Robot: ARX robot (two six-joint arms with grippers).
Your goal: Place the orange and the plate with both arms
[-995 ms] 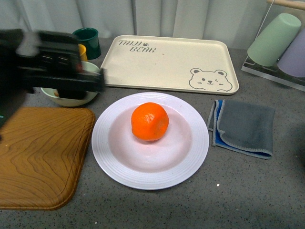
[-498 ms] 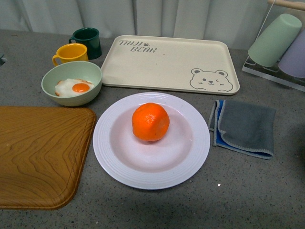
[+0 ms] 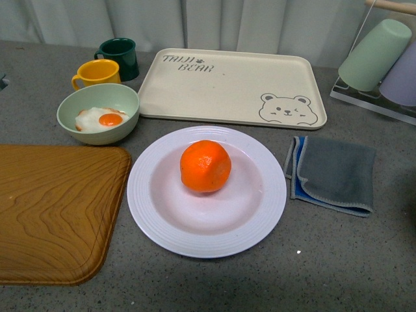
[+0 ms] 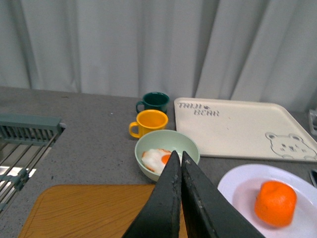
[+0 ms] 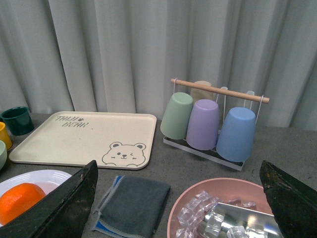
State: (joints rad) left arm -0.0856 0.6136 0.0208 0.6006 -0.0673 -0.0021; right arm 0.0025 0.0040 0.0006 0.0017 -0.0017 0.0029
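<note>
The orange [image 3: 205,166] sits in the middle of the white plate [image 3: 156,221] on the grey counter, in front of the cream bear tray [image 3: 234,84]. Only a bit of my right gripper shows in the front view. In the left wrist view my left gripper [image 4: 177,157] is shut and empty, held above the counter, with the green bowl [image 4: 190,146] behind its tips and the orange [image 4: 275,203] on the plate [image 4: 235,186] off to one side. In the right wrist view my right gripper [image 5: 181,186] is wide open and empty, well clear of the orange [image 5: 20,201] and plate [image 5: 44,176].
A green bowl [image 3: 127,97] with a fried egg, a yellow mug [image 3: 96,71] and a dark green mug [image 3: 118,55] stand back left. A wooden board [image 3: 55,211] lies left, a grey cloth [image 3: 333,172] right. Hanging cups [image 5: 208,124] and a pink bowl of ice [image 5: 218,208] are further right.
The left arm, which blurred across the green bowl a second ago, has pulled back out of the front view. The orange and plate have stayed put.
</note>
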